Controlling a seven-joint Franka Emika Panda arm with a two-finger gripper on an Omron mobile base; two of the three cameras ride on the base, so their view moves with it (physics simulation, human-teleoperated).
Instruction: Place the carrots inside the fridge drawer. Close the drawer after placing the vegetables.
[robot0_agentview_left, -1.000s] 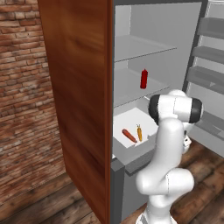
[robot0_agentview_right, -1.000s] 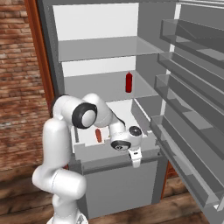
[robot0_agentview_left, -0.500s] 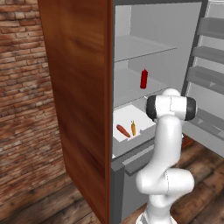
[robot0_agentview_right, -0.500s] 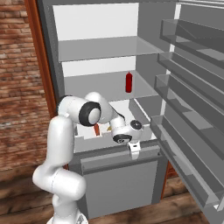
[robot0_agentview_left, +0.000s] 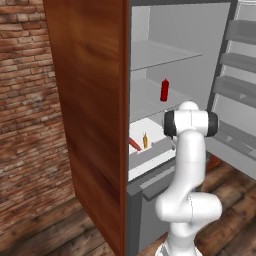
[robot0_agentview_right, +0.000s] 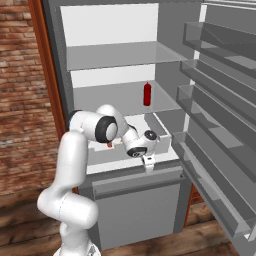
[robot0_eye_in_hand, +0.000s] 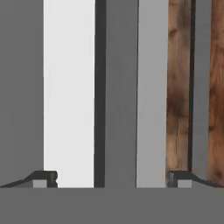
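The carrot (robot0_agentview_left: 134, 144) lies slim and orange-red on the floor of the white fridge drawer (robot0_agentview_left: 150, 160), which stands partly pulled out. In the right base view a small red bit of the carrot (robot0_agentview_right: 109, 145) shows behind my forearm. My gripper (robot0_agentview_right: 148, 162) points downward at the front edge of the drawer (robot0_agentview_right: 161, 138). In the hand view the gripper (robot0_eye_in_hand: 111, 178) is open and empty, with its fingertips (robot0_eye_in_hand: 44, 178) far apart. Beyond them run the white drawer rim (robot0_eye_in_hand: 69, 87), a grey front panel and the wooden floor.
A second, smaller orange carrot lies in the drawer beside the carrot. A red bottle (robot0_agentview_right: 147, 94) stands upright on the shelf above. The open fridge door with its racks (robot0_agentview_right: 215, 100) hangs to the right, and a wooden cabinet side (robot0_agentview_left: 95, 100) borders the left.
The drawer with the carrot has slid further into the fridge, and my gripper has moved inward with its front edge. The jaws stayed open.
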